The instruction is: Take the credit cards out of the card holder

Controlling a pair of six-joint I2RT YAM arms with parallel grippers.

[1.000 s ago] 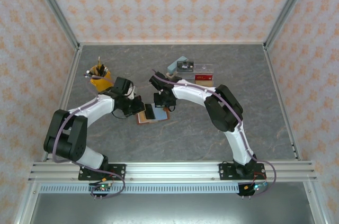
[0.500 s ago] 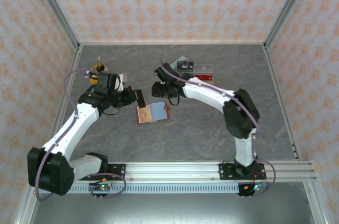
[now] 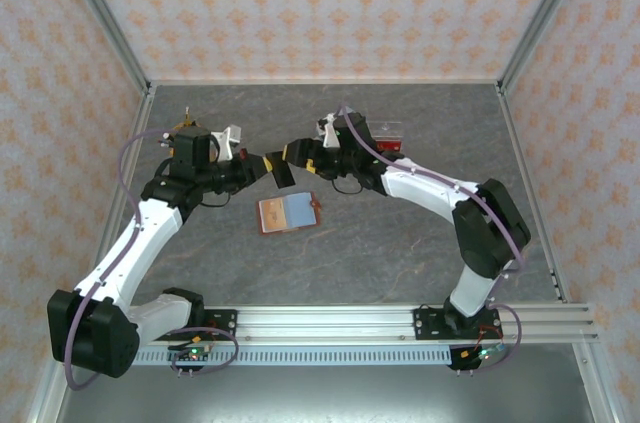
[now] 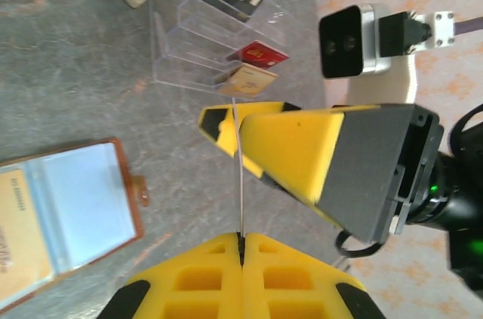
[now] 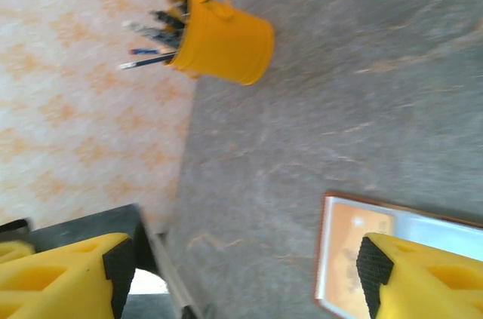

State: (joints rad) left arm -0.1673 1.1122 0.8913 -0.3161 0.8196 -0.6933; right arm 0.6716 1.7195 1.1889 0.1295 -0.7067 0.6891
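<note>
Both arms have lifted away from the card holder (image 3: 289,212) and met above the bench (image 3: 400,243) just behind it. The right fingers (image 4: 302,153) have spread since a second ago.

The card holder lies open and flat at mid-bench with free bench on every side. A tan card (image 4: 16,213) sits in one pocket, and the left wrist view cuts off its far corner.

The left fingers (image 4: 241,259) are clamped on a credit card (image 4: 239,176), seen edge-on as a thin line, so its face is unreadable. The right fingers stand apart, not yet around that card; contact cannot be told.

A clear organiser (image 4: 219,40) holding three cards stands beyond, well apart from the holder. A yellow pen cup (image 5: 223,36) sits near the left wall, largely hidden by the left arm from above.
</note>
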